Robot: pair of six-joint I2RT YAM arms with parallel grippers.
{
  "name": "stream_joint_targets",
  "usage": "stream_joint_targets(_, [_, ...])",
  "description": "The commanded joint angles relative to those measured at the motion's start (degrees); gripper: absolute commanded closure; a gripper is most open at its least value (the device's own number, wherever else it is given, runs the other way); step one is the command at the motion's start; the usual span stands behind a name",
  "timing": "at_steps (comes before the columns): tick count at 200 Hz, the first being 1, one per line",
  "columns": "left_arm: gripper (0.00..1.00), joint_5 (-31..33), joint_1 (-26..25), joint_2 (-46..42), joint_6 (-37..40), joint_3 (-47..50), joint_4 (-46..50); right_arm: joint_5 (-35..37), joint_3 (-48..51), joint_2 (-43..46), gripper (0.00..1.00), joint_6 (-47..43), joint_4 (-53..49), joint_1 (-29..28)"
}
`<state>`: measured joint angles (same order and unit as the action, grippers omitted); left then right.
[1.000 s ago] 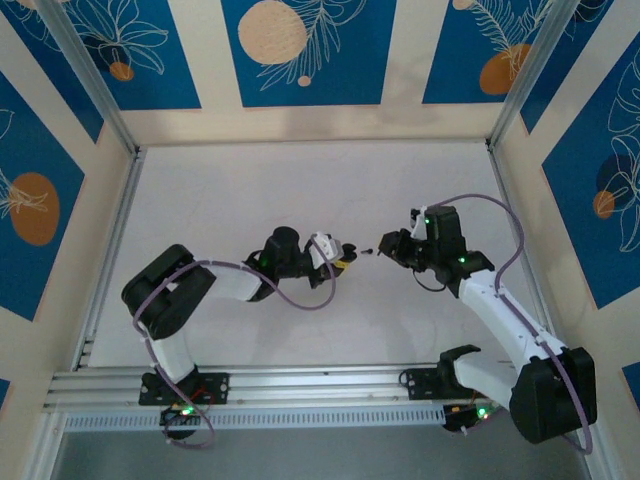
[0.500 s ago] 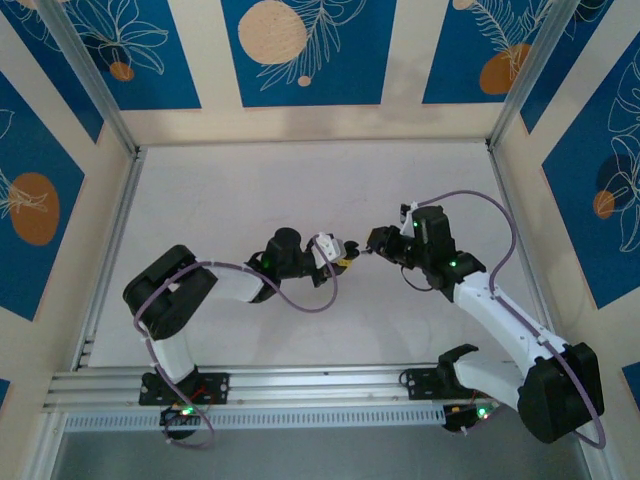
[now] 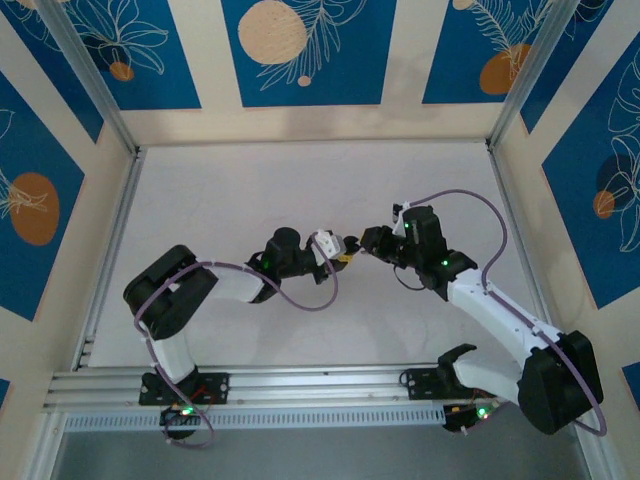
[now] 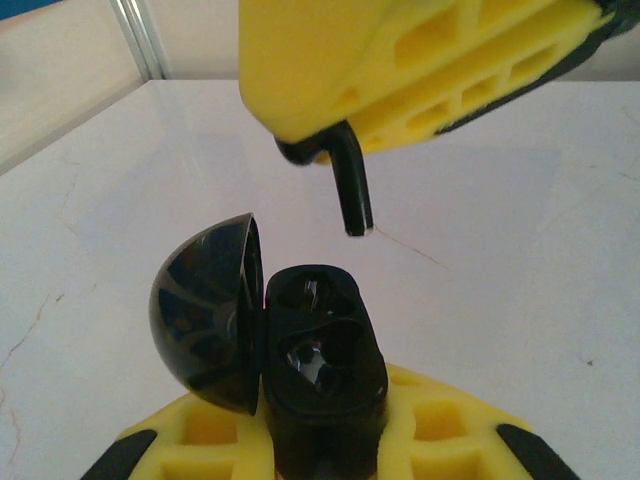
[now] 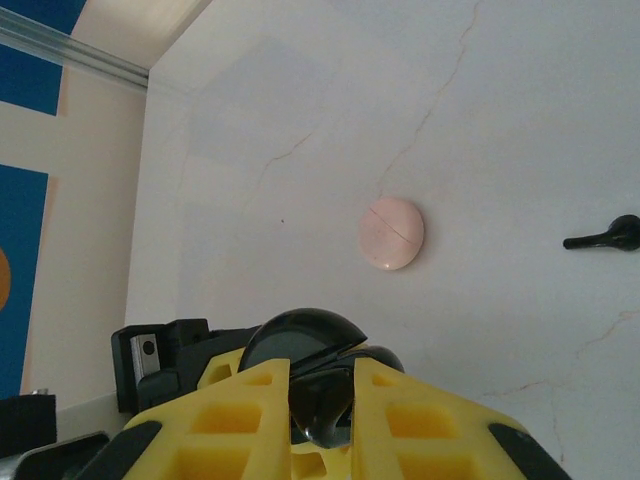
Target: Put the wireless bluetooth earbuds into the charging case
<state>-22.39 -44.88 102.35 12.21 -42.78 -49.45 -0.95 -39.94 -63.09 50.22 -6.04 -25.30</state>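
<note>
The black charging case (image 4: 322, 360) stands between the yellow pads of my left gripper (image 4: 325, 435), which is shut on it. Its round lid (image 4: 205, 315) is swung open to the left and both sockets look empty. Just above the case hangs a black earbud (image 4: 350, 190), stem down, pinched by my right gripper's yellow fingers (image 4: 420, 60). In the right wrist view my right gripper (image 5: 322, 405) is shut on that earbud (image 5: 322, 415), with the open case (image 5: 300, 338) right behind it. The two grippers meet at mid-table (image 3: 352, 248). A second earbud (image 5: 605, 235) lies loose on the table.
A pale pink round disc (image 5: 391, 233) rests on the white table (image 3: 230, 200) beyond the case. Aluminium rails (image 3: 110, 250) and patterned walls close in the work area on three sides.
My right gripper has moved left with the earbud until it hangs just over the case. The left arm has stayed where it was.
</note>
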Motion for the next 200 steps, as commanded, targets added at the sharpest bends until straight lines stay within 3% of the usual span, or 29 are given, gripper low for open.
stream_joint_targets(1, [0.83, -0.1, -0.7, 1.2, -1.4, -1.7, -3.6, 1.5, 1.0, -0.6, 0.83, 0.9, 2.6, -0.7])
stream_joint_targets(200, [0.82, 2.6, -0.8, 0.1, -5.8, -1.6, -7.8, 6.6, 1.4, -2.7, 0.83, -0.2, 5.1, -5.0])
